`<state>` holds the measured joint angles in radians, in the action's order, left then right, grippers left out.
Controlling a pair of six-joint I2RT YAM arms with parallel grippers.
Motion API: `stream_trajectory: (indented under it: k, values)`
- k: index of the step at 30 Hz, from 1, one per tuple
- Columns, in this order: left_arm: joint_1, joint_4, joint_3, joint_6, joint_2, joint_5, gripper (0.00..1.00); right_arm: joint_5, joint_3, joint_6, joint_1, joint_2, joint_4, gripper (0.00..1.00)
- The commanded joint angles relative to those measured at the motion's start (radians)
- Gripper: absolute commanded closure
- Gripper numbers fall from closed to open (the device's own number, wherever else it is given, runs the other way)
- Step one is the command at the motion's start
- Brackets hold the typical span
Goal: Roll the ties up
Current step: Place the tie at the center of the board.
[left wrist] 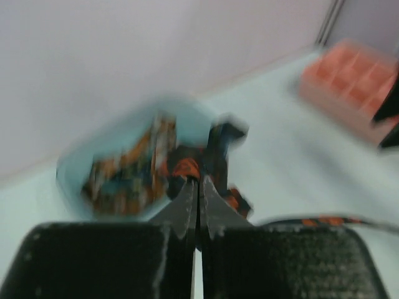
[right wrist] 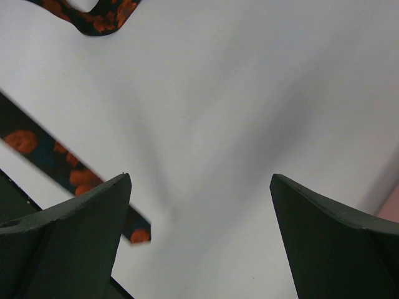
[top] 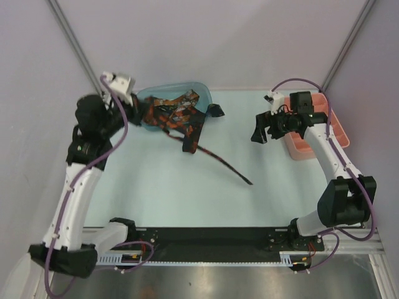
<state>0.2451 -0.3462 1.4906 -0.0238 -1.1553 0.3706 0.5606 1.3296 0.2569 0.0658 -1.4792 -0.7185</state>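
Several dark ties [top: 169,115] with orange-red blotches lie heaped in a light blue tray [top: 202,93] at the back left. One tie [top: 218,163] trails out of the heap across the table to the middle. My left gripper [top: 137,113] is at the tray's left side. In the blurred left wrist view its jaws [left wrist: 198,180] are closed, with a tie fold [left wrist: 186,167] pinched at the tips. My right gripper [top: 260,131] hovers open and empty over the table at the right. Its wrist view [right wrist: 199,180] shows the trailing tie's end [right wrist: 87,180] beside its left finger.
A pink compartment tray [top: 312,140] stands at the right edge behind the right gripper; it also shows in the left wrist view [left wrist: 349,75]. Grey walls enclose the table at the back and on both sides. A black rail runs along the near edge.
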Motion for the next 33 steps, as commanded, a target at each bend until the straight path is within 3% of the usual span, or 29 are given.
stream_trajectory:
  k: [1,5,8,10,15,20,26,30,33]
  values:
    - [-0.128,-0.072,-0.389,-0.158,0.288,0.067,1.0,0.009,-0.02,0.024,0.074,0.008,0.037,0.0]
    - [-0.281,-0.217,-0.616,-0.318,0.417,0.036,0.98,0.005,0.035,0.027,0.146,-0.099,0.059,0.0]
    - [-0.344,-0.263,-0.742,-0.399,0.433,-0.061,0.81,-0.004,0.112,0.021,0.216,-0.177,0.091,0.0]
    - [-0.391,-0.312,-0.751,-0.427,0.387,-0.059,0.56,-0.025,0.158,0.005,0.261,-0.265,0.111,0.0]
    - [-0.556,-0.416,-0.673,-0.542,0.31,0.154,0.19,-0.039,0.301,-0.099,0.348,-0.449,0.224,0.02]
    - [-0.558,-0.51,-0.613,-0.659,0.241,0.274,0.11,-0.045,0.327,-0.324,0.361,-0.595,0.445,0.03]
    - [-0.558,-0.491,-0.587,-0.663,0.178,0.263,0.11,-0.008,0.277,-0.568,0.381,-0.653,0.748,0.09]
    - [-0.558,-0.459,-0.576,-0.628,0.16,0.249,0.11,0.002,0.298,-0.645,0.396,-0.708,0.823,0.14]
    - [-0.558,-0.442,-0.572,-0.613,0.148,0.232,0.11,0.03,0.31,-0.676,0.404,-0.74,0.846,0.25]
